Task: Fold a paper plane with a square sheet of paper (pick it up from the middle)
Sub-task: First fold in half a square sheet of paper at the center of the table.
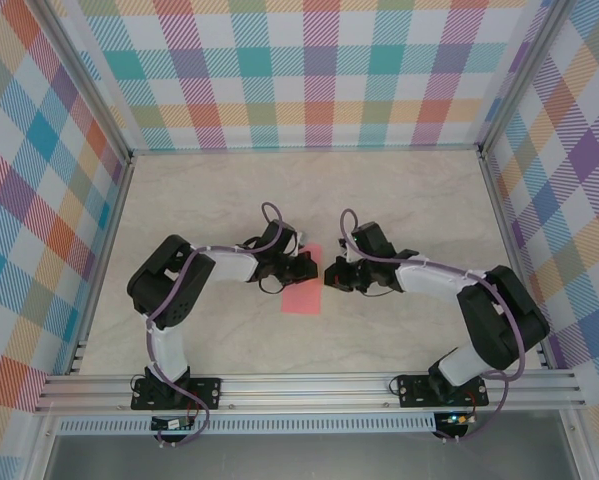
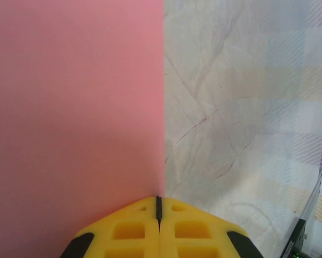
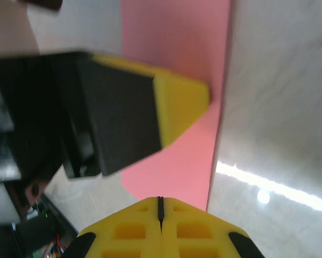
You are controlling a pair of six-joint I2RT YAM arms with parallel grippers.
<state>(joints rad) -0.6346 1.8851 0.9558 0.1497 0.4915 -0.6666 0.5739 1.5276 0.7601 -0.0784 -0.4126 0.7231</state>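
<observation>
The salmon-pink sheet of paper [image 1: 302, 285] lies flat on the table, folded into a narrow strip between the two arms. In the left wrist view the paper [image 2: 74, 107] covers the left half, and its straight right edge runs down to the tip of my left gripper [image 2: 159, 200], whose yellow jaws are shut. My left gripper [image 1: 309, 268] rests its tip on the strip's upper part. My right gripper [image 3: 161, 200] is shut too, its tip raised beside the right edge of the paper [image 3: 177, 161]. The left gripper's yellow finger [image 3: 179, 105] presses on the paper ahead of it.
The marbled beige table [image 1: 409, 200] is walled by checked panels [image 1: 309, 70] on three sides, with an aluminium rail [image 1: 309, 385] along the near edge. The two grippers almost meet over the paper, the right gripper [image 1: 329, 275] just beside its right edge.
</observation>
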